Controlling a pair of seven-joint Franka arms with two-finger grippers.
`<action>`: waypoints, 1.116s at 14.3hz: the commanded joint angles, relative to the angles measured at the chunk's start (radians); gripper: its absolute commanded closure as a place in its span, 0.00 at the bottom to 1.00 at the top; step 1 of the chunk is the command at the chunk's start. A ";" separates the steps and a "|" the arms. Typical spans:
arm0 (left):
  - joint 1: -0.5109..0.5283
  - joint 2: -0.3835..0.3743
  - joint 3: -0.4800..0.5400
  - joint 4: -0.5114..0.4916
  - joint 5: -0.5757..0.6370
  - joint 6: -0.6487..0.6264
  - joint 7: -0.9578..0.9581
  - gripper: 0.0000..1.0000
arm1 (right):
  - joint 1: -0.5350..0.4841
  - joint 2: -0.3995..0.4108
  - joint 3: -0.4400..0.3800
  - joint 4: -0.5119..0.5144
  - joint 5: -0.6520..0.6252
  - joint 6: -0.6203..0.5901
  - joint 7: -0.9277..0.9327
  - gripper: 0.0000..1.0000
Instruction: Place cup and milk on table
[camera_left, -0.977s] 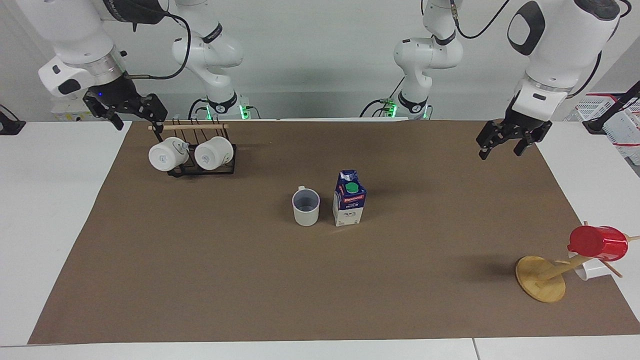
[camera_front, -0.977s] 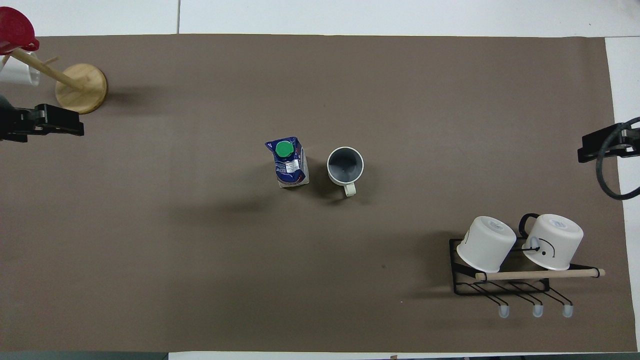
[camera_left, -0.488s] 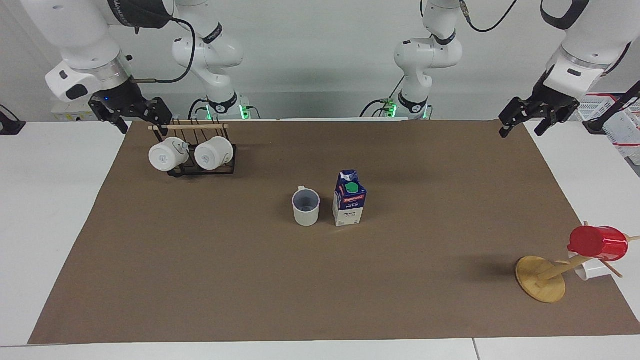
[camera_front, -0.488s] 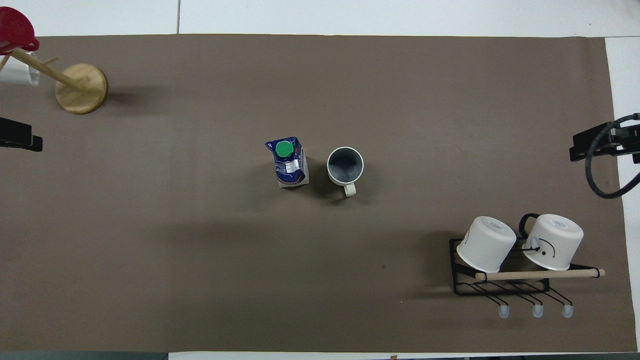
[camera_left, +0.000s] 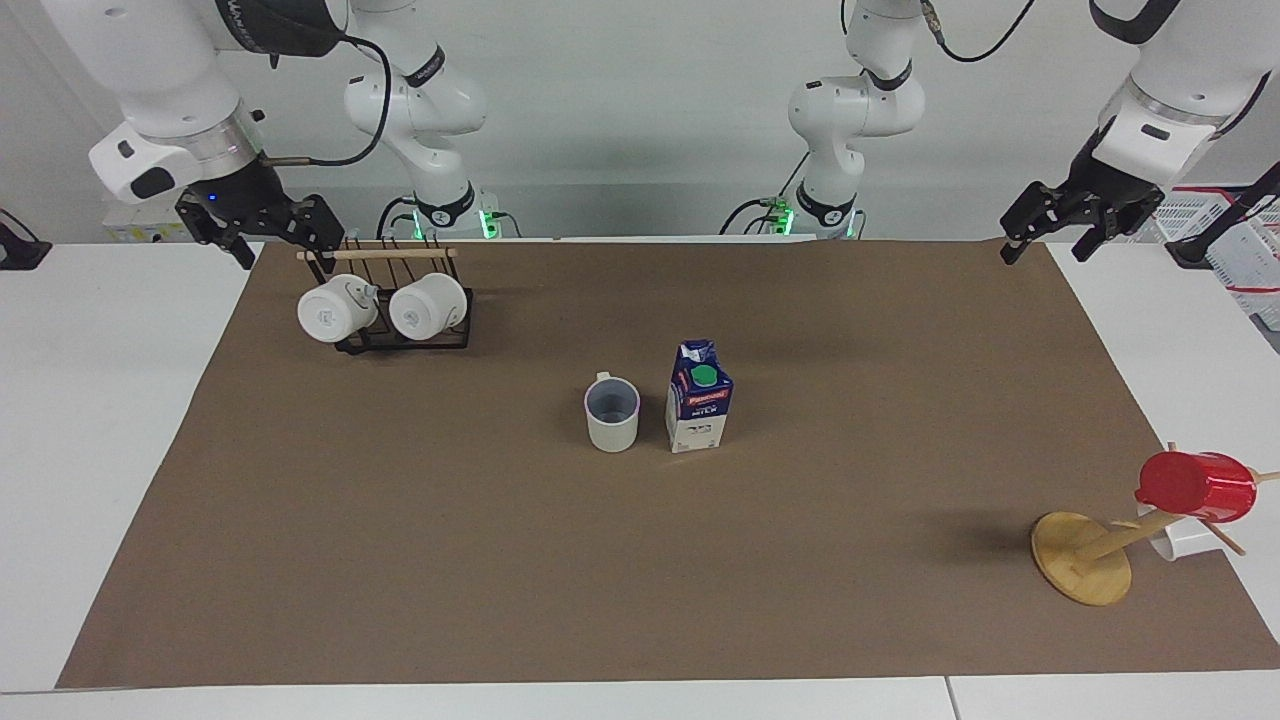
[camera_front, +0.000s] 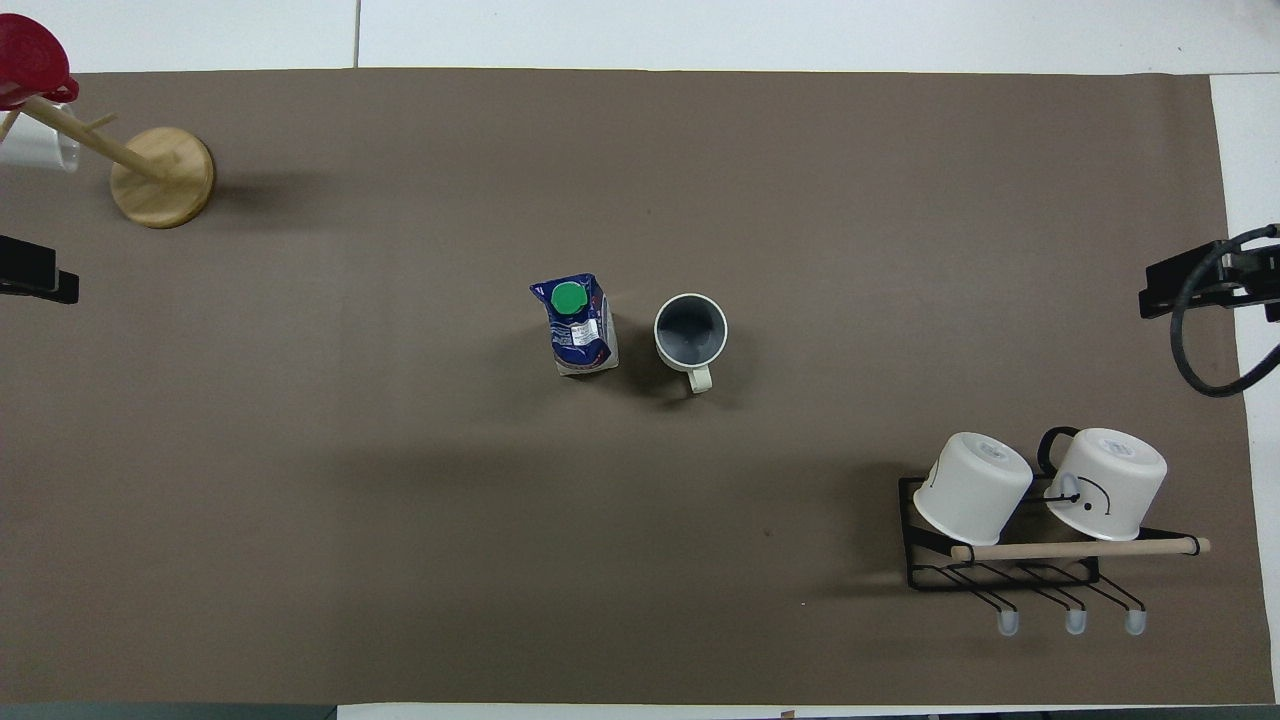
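Observation:
The cup (camera_left: 612, 413) stands upright on the brown sheet of the table (camera_left: 500, 560), near its middle, handle toward the robots. The milk (camera_left: 699, 397) stands upright right beside it, toward the left arm's end. Both also show in the overhead view: the cup (camera_front: 690, 330) and the milk (camera_front: 577, 325). My left gripper (camera_left: 1045, 252) is open and empty, up over the sheet's corner at the left arm's end. My right gripper (camera_left: 282, 252) is open and empty, over the sheet's edge beside the mug rack. Only their tips show from overhead, left gripper (camera_front: 35, 282), right gripper (camera_front: 1190, 285).
A black wire rack (camera_left: 400, 340) holding two white mugs sits near the robots at the right arm's end. A wooden mug tree (camera_left: 1082, 556) with a red cup (camera_left: 1195, 487) and a white mug stands at the left arm's end, far from the robots.
My left gripper has risen and drawn back toward the sheet's corner. My right gripper has shifted slightly. The cup and milk have not moved.

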 joint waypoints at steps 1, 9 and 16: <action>0.013 0.008 -0.007 0.009 0.000 -0.012 0.015 0.00 | 0.002 0.003 -0.003 0.000 0.006 0.007 -0.020 0.00; 0.013 0.001 -0.007 -0.001 0.003 -0.024 0.075 0.00 | -0.009 -0.001 -0.005 -0.004 0.006 0.002 -0.018 0.00; 0.011 -0.002 -0.007 -0.004 0.018 -0.028 0.072 0.00 | -0.010 -0.001 -0.005 -0.004 0.006 0.002 -0.018 0.00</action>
